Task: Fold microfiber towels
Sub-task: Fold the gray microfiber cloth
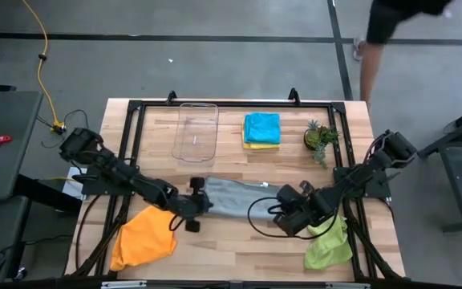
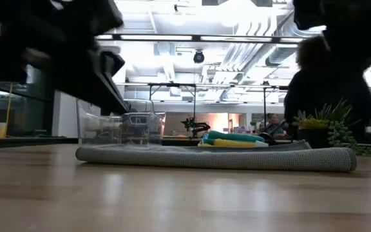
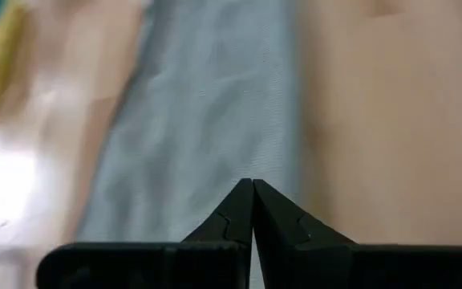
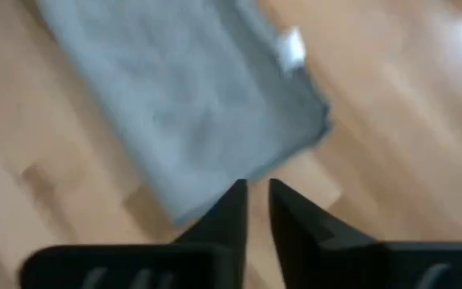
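Note:
The grey towel [image 1: 239,197] lies folded into a long strip at the table's middle. It rests flat on the wood, as the low view [image 2: 218,156] shows. My left gripper [image 3: 253,186] is shut and empty, above the strip's left end [image 1: 207,193]. My right gripper [image 4: 257,189] is open by a narrow gap and empty, above the strip's right end [image 1: 273,193]. The orange towel [image 1: 143,238] lies crumpled at the near left. The lime green towel [image 1: 328,246] lies crumpled at the near right. The teal-blue towel [image 1: 261,127] lies folded on the yellow towel [image 1: 261,145] at the far middle.
A clear plastic tray [image 1: 196,131] stands at the far side, left of the folded stack. A small potted plant [image 1: 321,136] stands at the far right. A person [image 1: 391,32] is beyond the table's far right corner. Bare wood lies along the near middle.

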`<state>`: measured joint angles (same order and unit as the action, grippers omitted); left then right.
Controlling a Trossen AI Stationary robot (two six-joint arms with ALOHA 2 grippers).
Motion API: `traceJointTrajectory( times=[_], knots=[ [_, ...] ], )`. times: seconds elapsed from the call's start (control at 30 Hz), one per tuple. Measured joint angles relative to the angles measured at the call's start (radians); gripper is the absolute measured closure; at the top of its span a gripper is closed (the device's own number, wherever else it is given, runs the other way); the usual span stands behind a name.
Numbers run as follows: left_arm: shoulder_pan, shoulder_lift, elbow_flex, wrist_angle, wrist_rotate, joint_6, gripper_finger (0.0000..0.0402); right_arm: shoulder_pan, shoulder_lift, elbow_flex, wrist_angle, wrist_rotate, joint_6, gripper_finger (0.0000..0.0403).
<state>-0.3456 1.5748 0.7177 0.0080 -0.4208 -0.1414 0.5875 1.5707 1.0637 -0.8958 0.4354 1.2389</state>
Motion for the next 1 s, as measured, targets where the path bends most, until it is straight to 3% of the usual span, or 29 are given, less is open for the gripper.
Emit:
traceJointTrajectory(
  times=[0.2, 0.37, 0.5, 0.63, 0.77, 1.0],
  knots=[
    [-0.079, -0.114, 0.001, 0.006, 0.033, 0.028, 0.0401, -0.011, 0.0, 0.0, -0.006, -0.136, 0.104, 0.0242],
    [-0.142, -0.251, 0.001, 0.014, 0.026, 0.107, 0.0401, -0.06, 0.002, 0.0, -0.007, -0.144, 0.115, 0.017],
    [-0.171, -0.37, 0.001, 0.019, -0.022, 0.162, 0.0401, -0.114, 0.006, -0.038, 0.019, -0.157, 0.111, 0.0159],
    [-0.196, -0.453, 0.001, 0.019, -0.04, 0.172, 0.0401, -0.17, 0.008, -0.162, 0.189, -0.263, 0.11, 0.0158],
    [-0.233, -0.471, -0.004, 0.006, -0.041, 0.181, 0.0401, -0.197, 0.008, -0.26, 0.382, -0.291, 0.138, 0.0158],
    [-0.254, -0.466, -0.006, 0.005, -0.101, 0.198, 0.0401, -0.189, 0.01, -0.307, 0.441, -0.272, 0.224, 0.0158]
  ],
)
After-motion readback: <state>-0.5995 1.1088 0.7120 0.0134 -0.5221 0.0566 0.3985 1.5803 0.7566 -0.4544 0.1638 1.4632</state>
